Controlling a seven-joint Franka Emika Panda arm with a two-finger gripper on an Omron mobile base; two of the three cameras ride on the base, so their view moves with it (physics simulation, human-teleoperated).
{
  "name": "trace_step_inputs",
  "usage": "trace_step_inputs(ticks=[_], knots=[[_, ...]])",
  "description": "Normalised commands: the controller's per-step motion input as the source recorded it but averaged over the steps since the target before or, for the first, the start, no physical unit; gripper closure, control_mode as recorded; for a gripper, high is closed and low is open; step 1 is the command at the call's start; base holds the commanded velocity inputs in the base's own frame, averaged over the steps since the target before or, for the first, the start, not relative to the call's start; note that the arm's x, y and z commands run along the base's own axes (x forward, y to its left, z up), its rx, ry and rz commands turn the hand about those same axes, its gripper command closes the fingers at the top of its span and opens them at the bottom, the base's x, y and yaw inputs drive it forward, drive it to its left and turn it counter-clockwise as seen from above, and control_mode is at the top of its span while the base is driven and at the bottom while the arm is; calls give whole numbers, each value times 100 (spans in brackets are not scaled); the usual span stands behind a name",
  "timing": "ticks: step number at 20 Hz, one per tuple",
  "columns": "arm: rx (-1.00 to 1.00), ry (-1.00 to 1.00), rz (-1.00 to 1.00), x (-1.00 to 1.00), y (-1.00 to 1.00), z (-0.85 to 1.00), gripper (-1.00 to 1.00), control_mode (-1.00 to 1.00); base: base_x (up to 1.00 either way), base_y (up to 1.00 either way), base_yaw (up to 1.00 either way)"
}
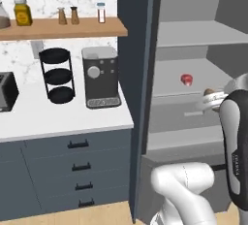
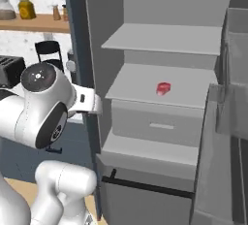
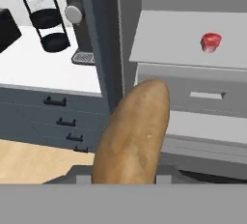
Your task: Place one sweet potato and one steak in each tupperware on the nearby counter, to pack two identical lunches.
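Sweet potato [image 3: 132,133] sits large in my hand view, a long tan-brown tuber rising from the bottom edge between where the fingertips would be, so I read the hand as closed on it, jaws narrowed onto its sides; the tips themselves are hidden behind it. In the left base view I can make out the hand [image 1: 211,98] at the right edge, level with the middle shelf of the open fridge, with a small brown end of the potato poking out at its top.

Behind the potato the fridge [image 2: 160,40] stands open, grey inside. On its middle shelf lies one red steak [image 2: 163,88], small and alone, well apart from the hand; it shows too at the upper right of my hand view [image 3: 211,42] and in the left base view [image 1: 186,79]. Below that shelf is a closed drawer [image 2: 157,122] with a slot handle.

To the left of the fridge runs the white table [image 1: 58,115] over blue-grey drawers. On it I see a coffee machine [image 1: 100,76] just beside the fridge wall, a black three-tier rack [image 1: 58,76] next to it, and the toaster [image 1: 7,90] at the far left edge. A wooden wall shelf [image 1: 63,27] above carries jars and shakers.
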Motion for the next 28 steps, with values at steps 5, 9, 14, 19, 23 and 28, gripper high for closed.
trace_step_inputs(ticks=[5, 9, 14, 19, 23, 28], knots=[[0, 0, 0, 0, 0, 0, 100, 100, -27, 100, 5], [0, 0, 0, 0, 0, 0, 100, 100, 1, 100, 10], [0, 0, 0, 0, 0, 0, 100, 100, 2, 100, 16], [0, 0, 0, 0, 0, 0, 100, 100, 43, 100, 13], [0, 0, 0, 0, 0, 0, 100, 100, 79, 100, 3], [0, 0, 0, 0, 0, 0, 100, 100, 60, 100, 0]])
